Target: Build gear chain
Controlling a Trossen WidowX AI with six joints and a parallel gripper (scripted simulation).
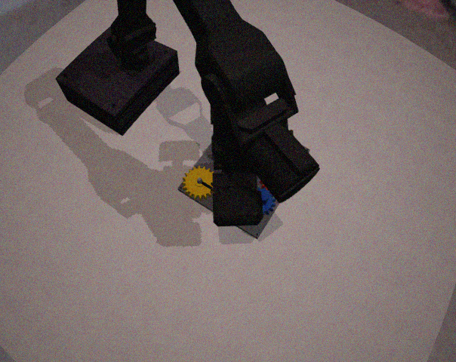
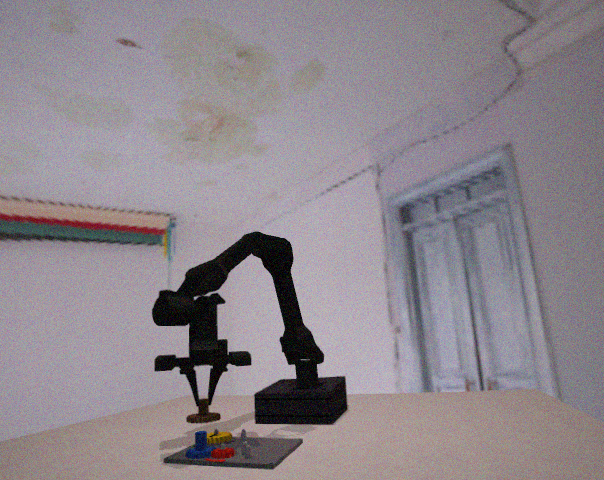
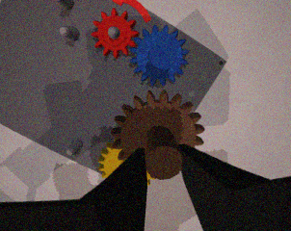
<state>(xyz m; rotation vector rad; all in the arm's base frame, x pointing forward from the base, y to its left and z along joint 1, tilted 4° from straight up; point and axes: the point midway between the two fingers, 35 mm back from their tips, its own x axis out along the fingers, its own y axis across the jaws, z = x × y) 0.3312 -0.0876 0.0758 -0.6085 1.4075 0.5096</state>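
My gripper [image 2: 203, 405] [image 3: 161, 153] is shut on the knob of a brown gear [image 2: 203, 417] [image 3: 141, 117] and holds it level above the grey board [image 1: 254, 230] [image 2: 276, 450] [image 3: 20, 72]. A blue gear [image 1: 268, 200] [image 2: 200, 450] [image 3: 160, 48] sits low on the board beside the red gear [image 2: 222, 453] [image 3: 104, 36], their teeth meeting in the wrist view. The yellow gear [image 1: 194, 188] [image 2: 220, 438] [image 3: 110, 161] sits near the opposite edge, partly covered by the brown gear in the wrist view. Bare pegs stand on the board, one peg [image 3: 75, 146] near the yellow gear. The board under the brown gear is hidden.
The red arrow [image 3: 138, 9] lies beside the red gear. Two more bare pegs stand close together left of the red gear in the wrist view. The arm's dark base [image 1: 99, 78] [image 2: 299, 405] stands behind the board. The arm hides much of the board in the top view.
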